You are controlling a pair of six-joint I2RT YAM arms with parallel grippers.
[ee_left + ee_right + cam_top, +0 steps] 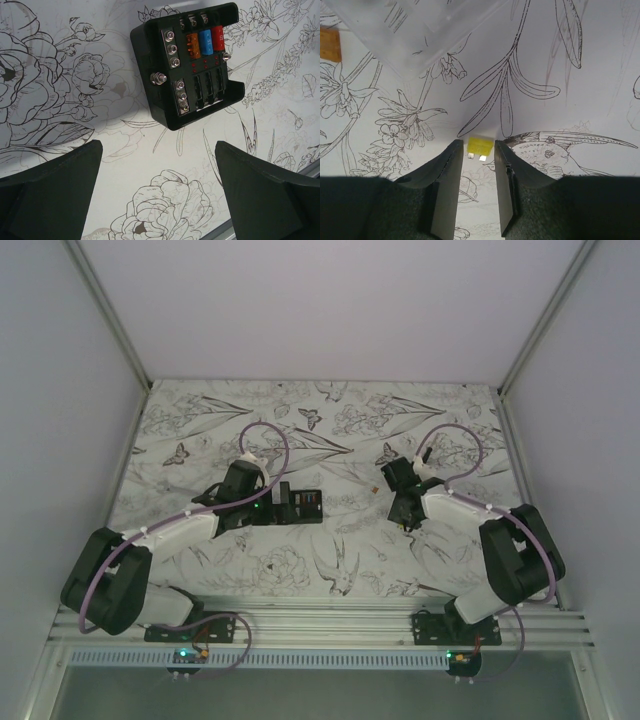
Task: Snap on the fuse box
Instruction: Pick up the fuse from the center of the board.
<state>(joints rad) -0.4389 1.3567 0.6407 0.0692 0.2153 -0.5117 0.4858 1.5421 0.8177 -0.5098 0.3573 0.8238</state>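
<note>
One white sheet (330, 430) over the whole table, printed with black line drawings of flowers, leaves, butterflies and birds. Plain pale walls on three sides, with thin metal posts in the far corners. Grooved metal rail (320, 625) along the near edge, under both arm bases.

Left of the middle of the sheet, lying flat and face up: the fuse box (187, 65), black and squarish. Orange, blue and red fuses side by side in its top row, silver screws down one side. Tiny marks on the fuses, too small to read.

Left gripper (157, 160) spread wide, holding nothing, just beside the fuse box and not touching it.

Right gripper (479, 150) well apart from the box, down near the sheet, fingers close together with a small yellow fuse (480, 146) at their tips. Cannot tell whether pinched or only sitting between them. Clear plastic piece (420, 30) a little farther on, with an orange bit (329, 44) next to it.
</note>
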